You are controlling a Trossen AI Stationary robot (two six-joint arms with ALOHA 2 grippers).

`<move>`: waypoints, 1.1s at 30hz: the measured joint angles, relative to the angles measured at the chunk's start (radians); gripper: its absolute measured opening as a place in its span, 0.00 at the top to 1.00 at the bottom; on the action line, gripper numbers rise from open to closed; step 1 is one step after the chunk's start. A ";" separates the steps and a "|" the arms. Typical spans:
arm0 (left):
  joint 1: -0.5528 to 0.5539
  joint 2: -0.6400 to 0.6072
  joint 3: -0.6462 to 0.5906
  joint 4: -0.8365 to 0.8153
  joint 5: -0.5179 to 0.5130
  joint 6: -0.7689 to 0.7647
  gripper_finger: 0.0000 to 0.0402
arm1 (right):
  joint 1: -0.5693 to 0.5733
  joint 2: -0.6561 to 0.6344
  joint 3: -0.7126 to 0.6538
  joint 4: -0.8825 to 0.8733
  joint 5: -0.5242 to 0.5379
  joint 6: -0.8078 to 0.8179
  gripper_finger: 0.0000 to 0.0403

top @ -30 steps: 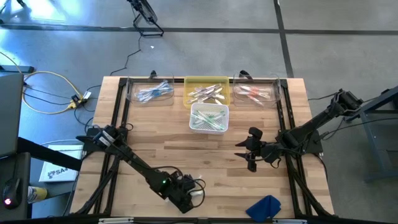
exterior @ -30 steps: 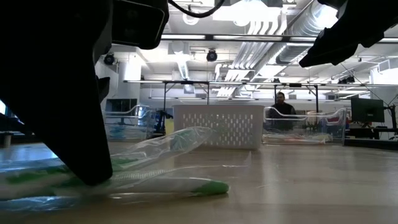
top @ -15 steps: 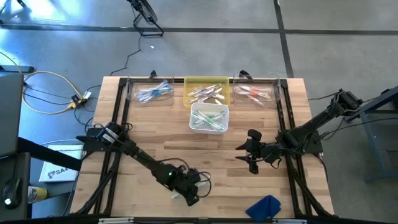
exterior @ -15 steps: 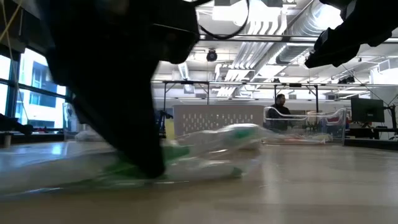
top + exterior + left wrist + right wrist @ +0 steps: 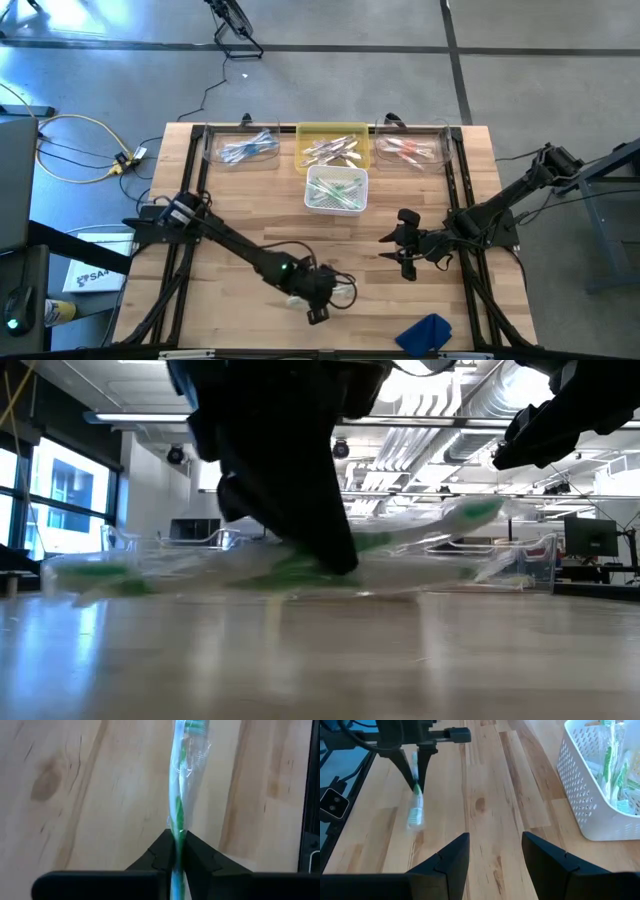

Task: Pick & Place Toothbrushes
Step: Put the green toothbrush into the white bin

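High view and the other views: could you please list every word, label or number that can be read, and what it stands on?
"SA": dark print on the white sheet at the high view's lower left; the remaining characters are too small to read.
Wrapped toothbrush: no readable print.
Nothing else is legible.

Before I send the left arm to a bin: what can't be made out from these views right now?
- Green toothbrush in the left gripper: high view, too small and under the arm; low view, blurred.
- Its head: left wrist view, cut off by the frame edge.
- Contents of the clear bins and yellow bin: high view, too small to count.
- Right gripper, open: low view, mostly cut off.
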State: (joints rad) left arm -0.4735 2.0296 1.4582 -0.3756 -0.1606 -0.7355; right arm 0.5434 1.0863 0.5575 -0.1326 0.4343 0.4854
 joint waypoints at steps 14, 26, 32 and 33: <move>0.036 -0.002 0.016 -0.102 0.019 0.016 0.94 | 0.000 0.000 0.000 0.001 -0.025 0.012 0.57; 0.035 0.018 0.016 -0.095 0.051 -0.006 0.94 | 0.000 0.000 0.000 0.005 -0.024 0.019 0.57; 0.035 0.032 0.015 -0.091 0.073 -0.006 0.94 | 0.000 0.000 0.000 0.010 -0.023 0.019 0.57; 0.035 0.032 0.015 -0.093 0.076 -0.007 0.94 | 0.000 0.000 0.000 0.010 -0.023 0.019 0.57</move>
State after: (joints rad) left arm -0.4389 2.0619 1.4734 -0.4685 -0.0847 -0.7422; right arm 0.5434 1.0863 0.5579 -0.1230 0.4113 0.5045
